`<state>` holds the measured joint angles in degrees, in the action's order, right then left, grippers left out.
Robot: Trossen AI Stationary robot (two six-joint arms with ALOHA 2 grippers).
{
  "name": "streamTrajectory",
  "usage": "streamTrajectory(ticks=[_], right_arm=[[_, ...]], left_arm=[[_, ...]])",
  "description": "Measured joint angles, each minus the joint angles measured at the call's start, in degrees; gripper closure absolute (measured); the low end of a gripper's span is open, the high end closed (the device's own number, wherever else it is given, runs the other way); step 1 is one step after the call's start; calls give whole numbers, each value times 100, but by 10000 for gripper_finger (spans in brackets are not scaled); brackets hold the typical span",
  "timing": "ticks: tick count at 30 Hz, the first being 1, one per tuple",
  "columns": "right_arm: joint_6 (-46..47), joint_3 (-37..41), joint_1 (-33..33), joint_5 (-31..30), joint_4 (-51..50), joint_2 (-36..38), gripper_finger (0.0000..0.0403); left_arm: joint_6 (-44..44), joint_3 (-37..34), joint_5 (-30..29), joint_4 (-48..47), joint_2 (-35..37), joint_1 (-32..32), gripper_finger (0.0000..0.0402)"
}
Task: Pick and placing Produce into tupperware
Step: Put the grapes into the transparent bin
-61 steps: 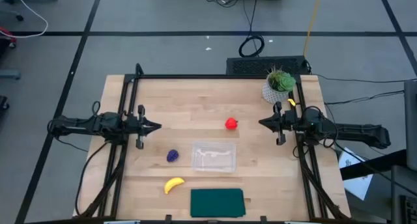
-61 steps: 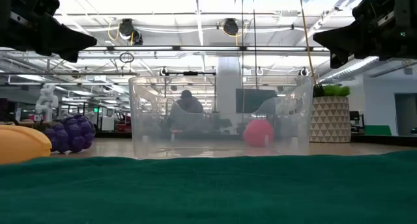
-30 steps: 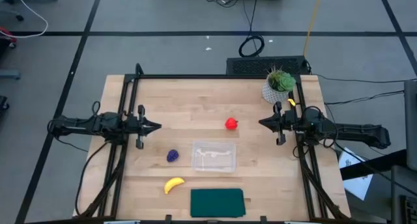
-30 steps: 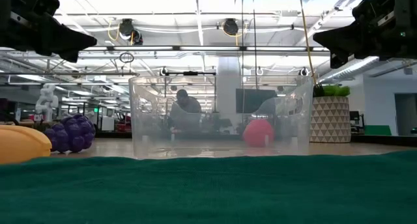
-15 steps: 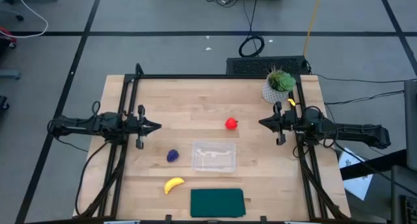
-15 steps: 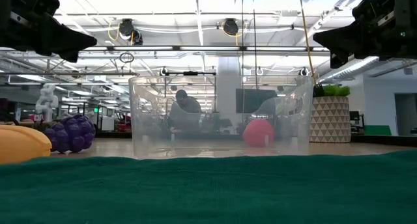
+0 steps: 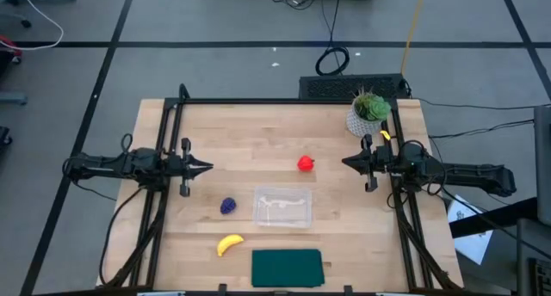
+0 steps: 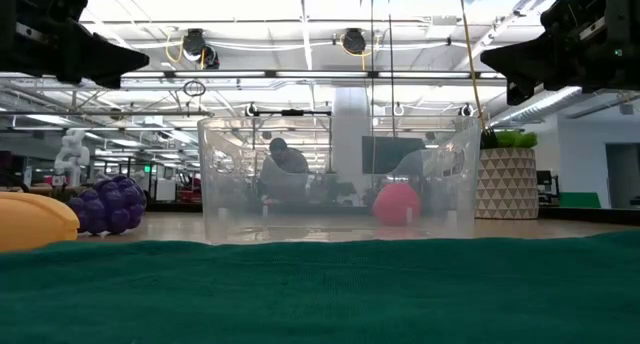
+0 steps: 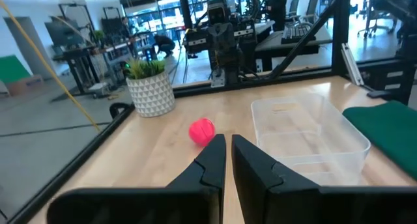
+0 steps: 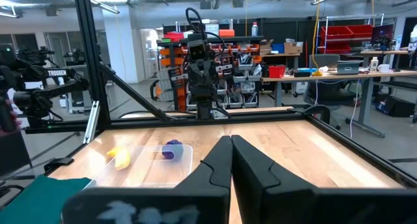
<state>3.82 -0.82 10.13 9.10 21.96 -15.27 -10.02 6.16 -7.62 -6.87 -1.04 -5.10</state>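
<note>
Wooden tabletop [image 7: 258,132] carrying everything, black frame rails along its left, right and far edges. Left arm parked over left edge, left pincer [image 7: 207,168] pointing inward above the wood, fingers pressed together, pinching nothing. Right arm mirrored at right edge, right pincer [image 7: 346,163] likewise pressed together and empty, just in front of the potted plant [image 7: 368,111] in the far right corner. Dark green mat [image 7: 287,268] flat at near edge, centre. Clear tupperware [image 7: 282,206] just beyond the mat, mid-tabletop, empty, upright. Yellow banana [image 7: 229,243] near-left of the tupperware, beside the mat's left end, apart from both. Purple grape cluster [image 7: 228,206] just left of the tupperware, not touching. Red strawberry [image 7: 306,163] beyond the tupperware toward the far side, between the two pincers, apart from the container. All three produce pieces outside the tupperware, resting on bare wood. Person visible in the room behind through the container in the low view [image 8: 290,164].
</note>
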Motion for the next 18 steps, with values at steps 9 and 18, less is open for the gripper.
streamTrajectory(ticks=[9,18], right_arm=[[562,0,0,0,2,-2,403],[764,0,0,0,2,-2,403]], left_arm=[[163,-1,2,505,0,0,371],[170,-1,0,938,0,-1,371]])
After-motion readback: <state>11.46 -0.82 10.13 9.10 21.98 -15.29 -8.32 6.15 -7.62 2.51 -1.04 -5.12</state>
